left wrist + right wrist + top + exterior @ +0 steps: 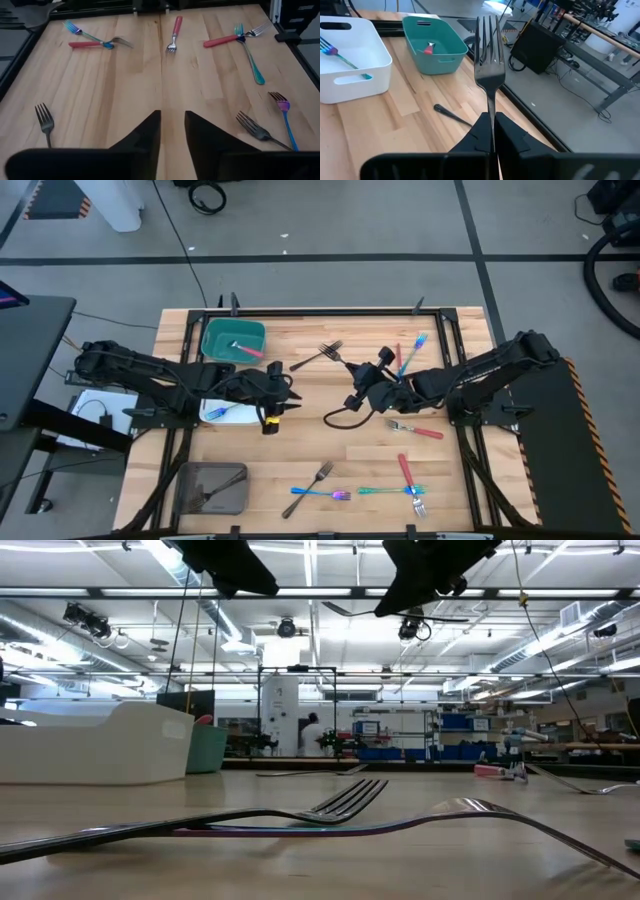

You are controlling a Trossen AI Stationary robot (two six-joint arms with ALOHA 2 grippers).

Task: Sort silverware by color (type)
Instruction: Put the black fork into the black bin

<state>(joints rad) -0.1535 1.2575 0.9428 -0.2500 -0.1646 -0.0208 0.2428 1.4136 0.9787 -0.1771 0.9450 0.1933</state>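
Note:
My right gripper hovers over the table's middle, shut on a dark grey fork whose tines point toward the teal tray. My left gripper is moving and opening beside the white tray, fingers a narrow gap apart with nothing between them. Red-handled, iridescent and dark forks lie flat on the wood: a dark one at the far middle, a red-handled one, and several near the front edge. The teal tray holds a red-handled piece and the white tray an iridescent fork. My right gripper pinches the dark grey fork by its handle just below the neck, between the two fingers. The fork runs along the fingers and its head sticks out past their tips. It is lifted clear of the table, held roughly level from the table's right.
A grey tray with a dark fork sits at the near left corner. A black cable loop hangs under the right arm. Black frame rails border the table. Bare wood lies between the two grippers and toward the near middle.

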